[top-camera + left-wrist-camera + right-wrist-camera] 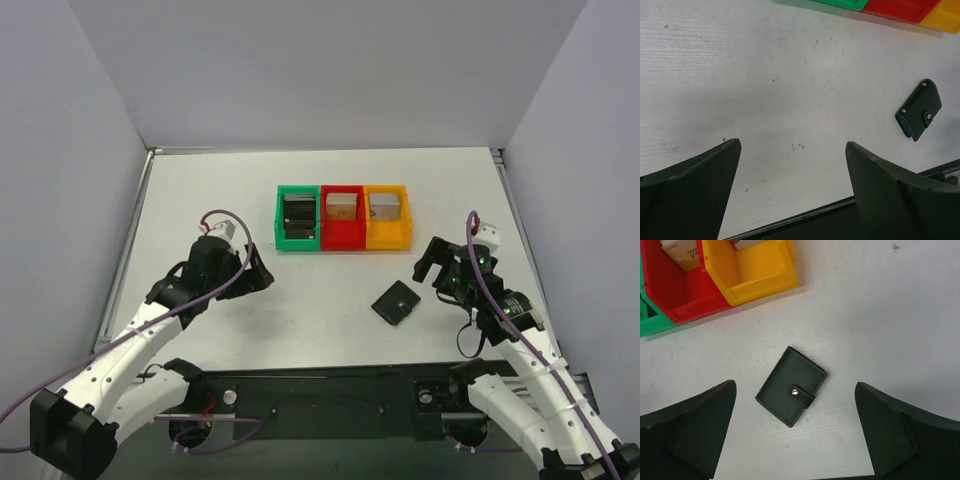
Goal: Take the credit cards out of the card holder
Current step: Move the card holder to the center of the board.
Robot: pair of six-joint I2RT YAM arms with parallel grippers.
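Lying closed, the card holder (397,302) sits near the wide-open, empty right pincer (436,267).

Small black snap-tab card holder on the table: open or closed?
Closed. The small black card holder lies flat, folded shut, its snap tab fastened across the front.

Open left gripper (792,185) above table (765,75); closed card holder (918,110) lies well right.

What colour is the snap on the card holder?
Silver snap, black card holder; right wrist view.
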